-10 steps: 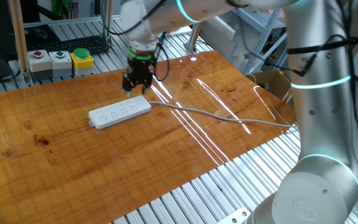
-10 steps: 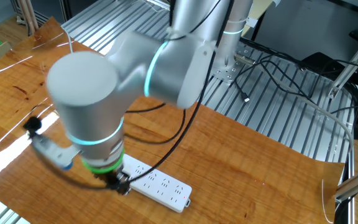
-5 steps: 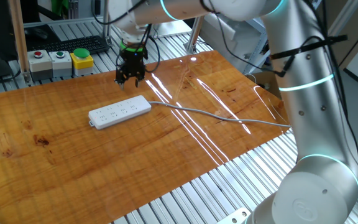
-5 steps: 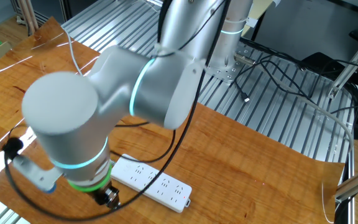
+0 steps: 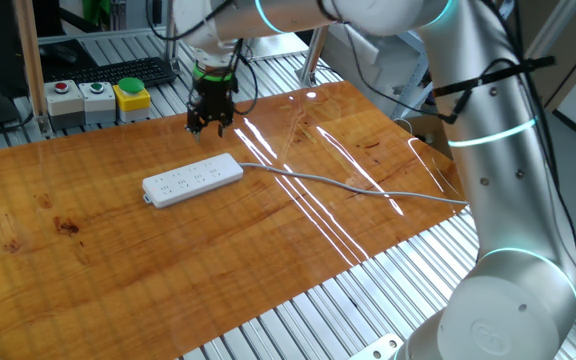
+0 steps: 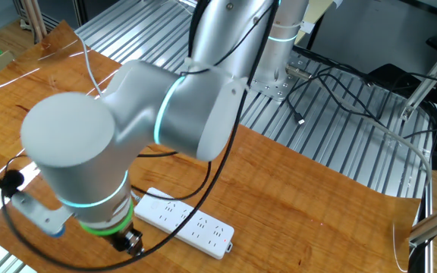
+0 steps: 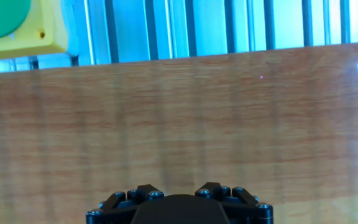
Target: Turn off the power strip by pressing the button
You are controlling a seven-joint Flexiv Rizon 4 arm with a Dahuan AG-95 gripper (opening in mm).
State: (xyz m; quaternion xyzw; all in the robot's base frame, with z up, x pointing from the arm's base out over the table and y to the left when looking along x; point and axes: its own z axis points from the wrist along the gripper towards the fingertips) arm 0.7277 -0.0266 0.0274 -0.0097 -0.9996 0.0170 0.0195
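The white power strip (image 5: 193,179) lies flat on the wooden table, with its thin grey cable (image 5: 358,187) running off to the right. It also shows in the other fixed view (image 6: 188,220). I cannot make out its tiny white button in any view. My gripper (image 5: 211,126) hangs above the table, behind the strip's cable end and apart from it, fingers pointing down. The hand view shows bare wood, metal slats, the yellow button box and the black hand body (image 7: 178,205); the fingertips and the strip are out of that view. The fingers are partly open.
Two grey boxes with a red button (image 5: 63,95) and a green button (image 5: 96,92) and a yellow-housed green button (image 5: 131,95) stand on the metal slats behind the table; the yellow one (image 7: 17,25) shows in the hand view. The arm's big joint (image 6: 127,136) hides much of the table.
The gripper has moved level, back and to the left. Over the last half second it has barely moved. The strip has not moved.
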